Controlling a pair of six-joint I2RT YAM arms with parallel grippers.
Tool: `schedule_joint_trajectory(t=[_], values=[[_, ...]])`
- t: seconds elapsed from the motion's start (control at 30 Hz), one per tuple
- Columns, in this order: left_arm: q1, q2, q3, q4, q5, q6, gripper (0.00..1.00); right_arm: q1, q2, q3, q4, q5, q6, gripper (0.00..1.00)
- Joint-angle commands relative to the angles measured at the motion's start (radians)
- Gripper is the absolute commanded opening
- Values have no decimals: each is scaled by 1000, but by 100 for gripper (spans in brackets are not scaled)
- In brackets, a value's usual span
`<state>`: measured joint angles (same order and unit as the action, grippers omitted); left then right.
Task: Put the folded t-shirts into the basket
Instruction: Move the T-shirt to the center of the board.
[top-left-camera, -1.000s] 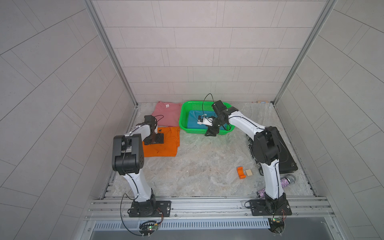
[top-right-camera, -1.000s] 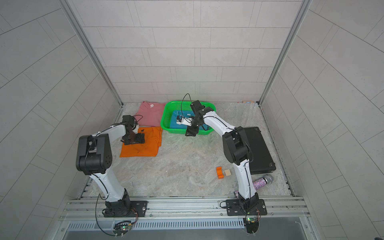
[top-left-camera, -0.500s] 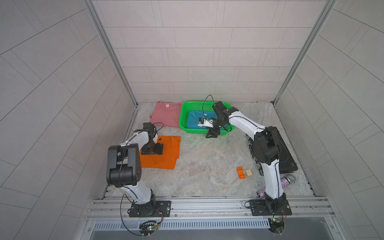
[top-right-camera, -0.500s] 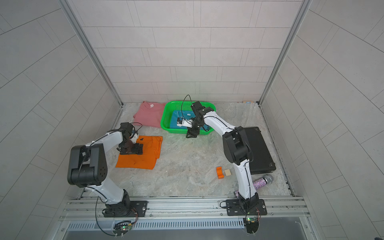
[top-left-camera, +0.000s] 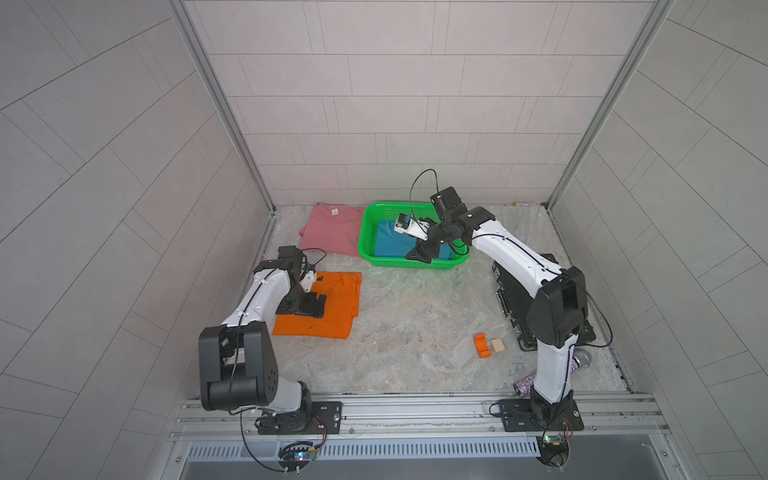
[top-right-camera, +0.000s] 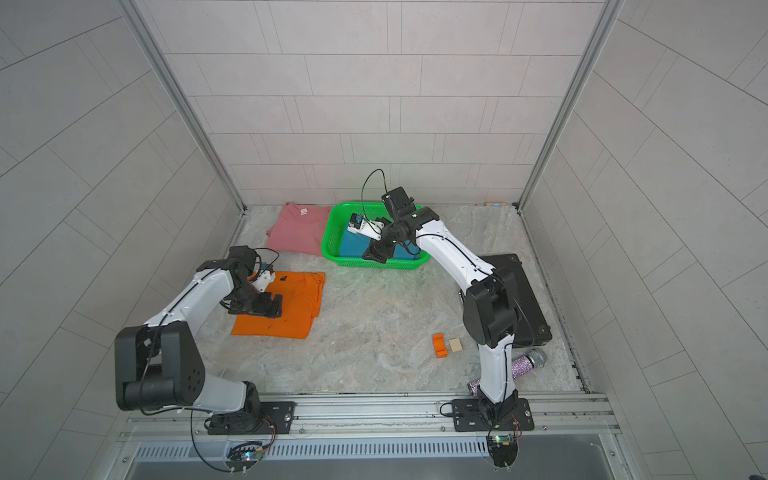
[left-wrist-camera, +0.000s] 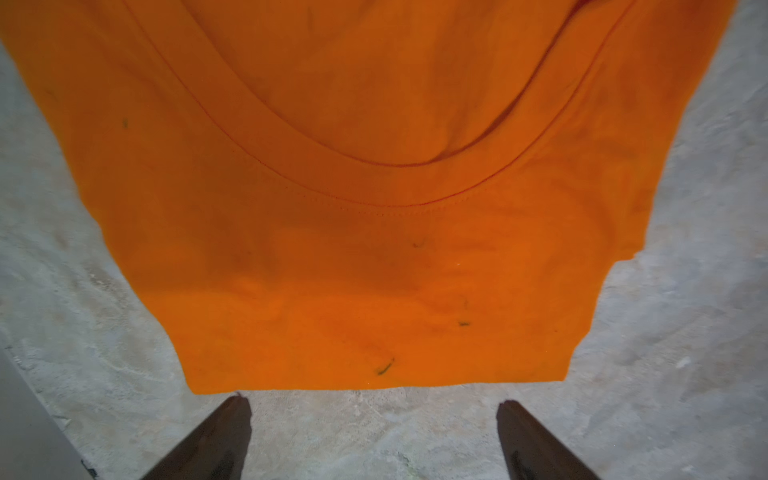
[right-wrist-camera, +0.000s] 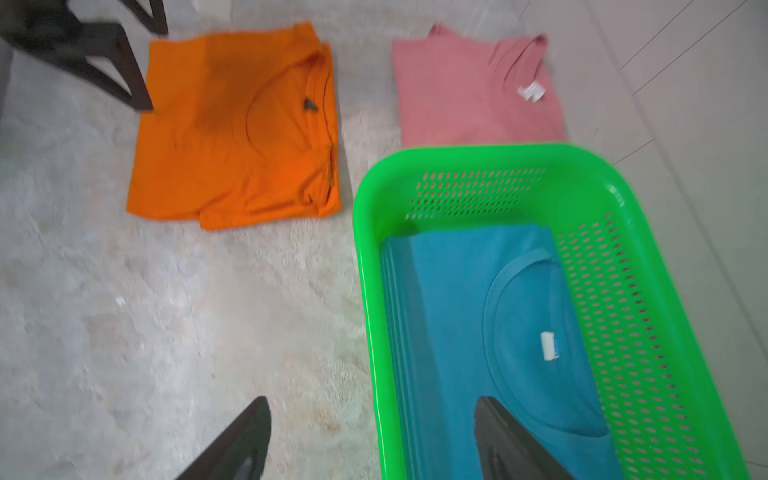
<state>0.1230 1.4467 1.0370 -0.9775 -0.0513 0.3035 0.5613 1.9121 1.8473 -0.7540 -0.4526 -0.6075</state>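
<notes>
One of three done: blue tee (top-left-camera: 390, 246) lies in the green basket (top-left-camera: 364, 237), far centre. Orange tee (top-left-camera: 337, 303), near left, and pink tee (top-left-camera: 332, 228), far left, remain to do, both on the table (top-left-camera: 415, 332). Left gripper (left-wrist-camera: 372, 403) spread, empty, at orange's edge. Right gripper (right-wrist-camera: 372, 399) spread, empty, over the basket rim.

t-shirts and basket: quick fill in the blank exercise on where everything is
1. The blue t-shirt lies inside the green ____.
2. The orange t-shirt fills the ____ wrist view.
3. Counting the pink t-shirt, ____ t-shirts lie outside it.
4. The right claw hangs over its rim, jaws ____.
Missing: basket; left; two; open.
</notes>
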Motion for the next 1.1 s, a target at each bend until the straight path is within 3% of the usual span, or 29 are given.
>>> schedule_joint_trajectory(t=[0.0,0.17,0.27,0.33,0.53,0.63,0.83,0.93,1.07], values=[[27,-27,140,-113,61,-17,95,114,-43,-44,204,96,287,99],[136,1,337,-154,80,-129,100,307,-42,-145,446,385,641,100],[205,22,422,-170,91,-189,100,398,20,-149,494,366,746,100],[246,32,460,-164,108,-217,100,452,79,-152,537,288,716,100],[286,69,500,-157,120,-234,100,529,285,-52,512,48,442,100],[305,71,473,-142,131,-248,100,525,367,-11,530,39,388,100],[326,72,411,-97,152,-271,100,506,494,82,558,97,422,100],[330,87,414,-96,157,-271,100,504,525,91,576,163,519,100],[336,94,414,-91,161,-270,100,497,536,58,572,122,633,100]])
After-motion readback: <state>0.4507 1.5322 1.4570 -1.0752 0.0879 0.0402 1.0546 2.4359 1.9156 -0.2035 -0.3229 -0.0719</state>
